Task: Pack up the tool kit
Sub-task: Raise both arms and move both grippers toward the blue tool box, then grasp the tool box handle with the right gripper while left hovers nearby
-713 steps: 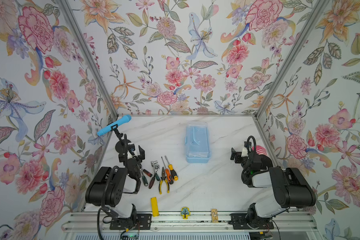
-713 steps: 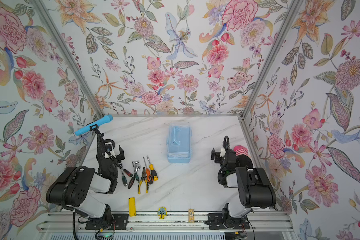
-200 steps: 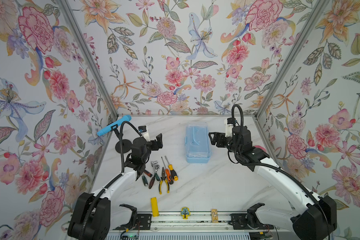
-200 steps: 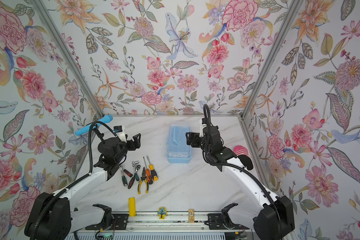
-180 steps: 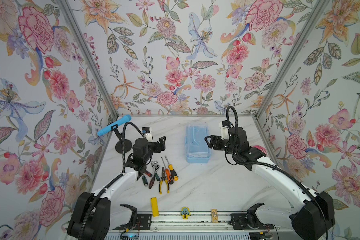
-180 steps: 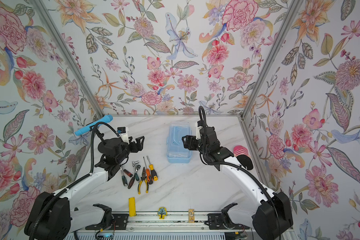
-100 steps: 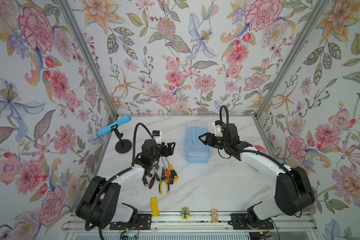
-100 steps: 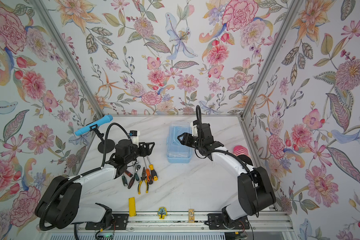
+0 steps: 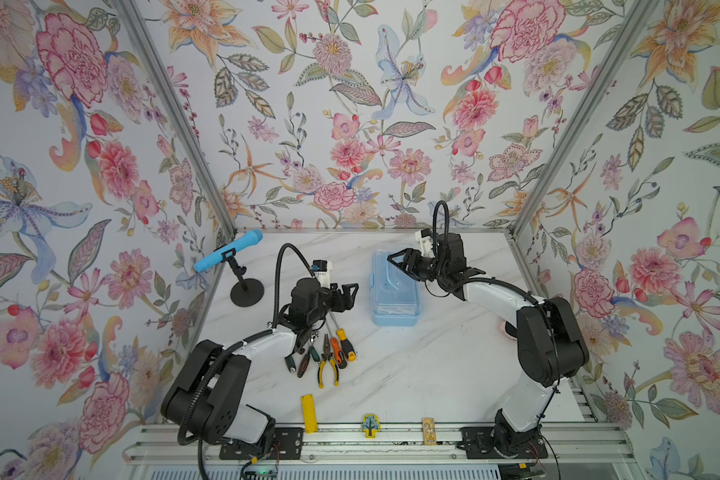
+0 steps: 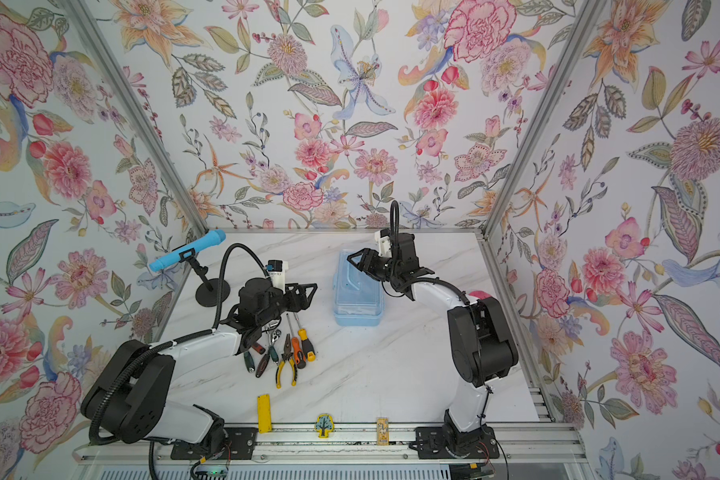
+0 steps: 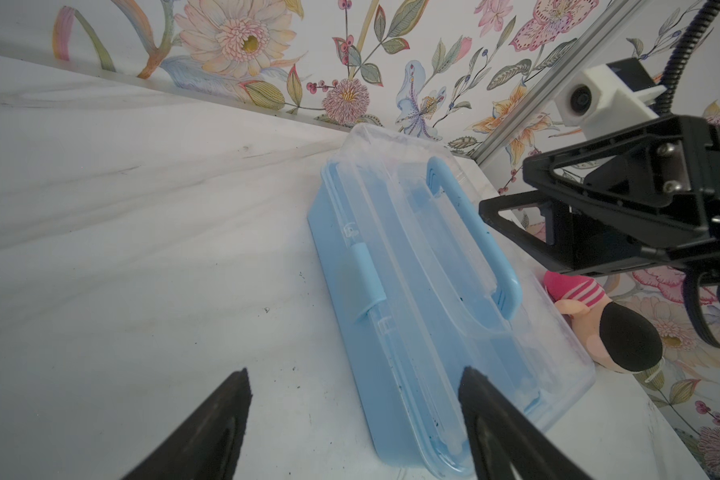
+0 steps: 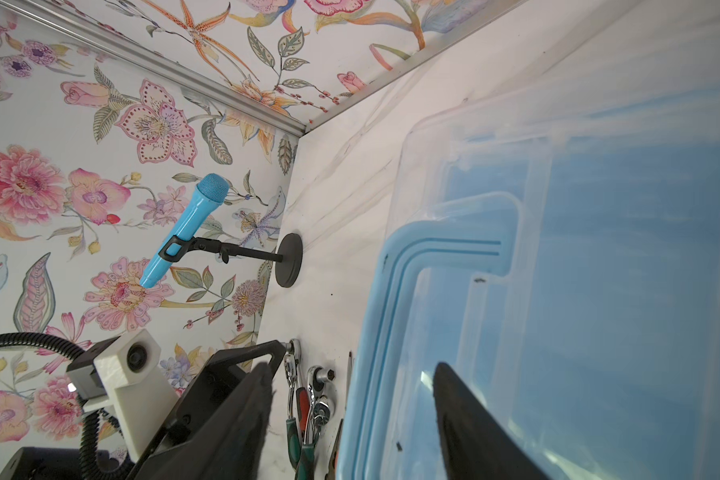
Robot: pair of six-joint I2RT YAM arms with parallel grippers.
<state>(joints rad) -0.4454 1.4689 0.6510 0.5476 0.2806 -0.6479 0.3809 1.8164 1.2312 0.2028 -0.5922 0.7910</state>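
Marble tabletop (image 9: 433, 365) carried the shut box (image 9: 395, 299); left pincer (image 9: 352, 296) and right pincer (image 9: 393, 264) hung spread, empty. A doll (image 11: 591, 324) showed in the left wrist view, not the right's.

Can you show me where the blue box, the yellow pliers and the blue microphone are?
blue box (image 9: 395, 305), in a top view, on its clear lid.
yellow pliers (image 9: 327, 360), in a top view, where the handles meet.
blue microphone (image 9: 244, 243), in a top view, on its blue body.
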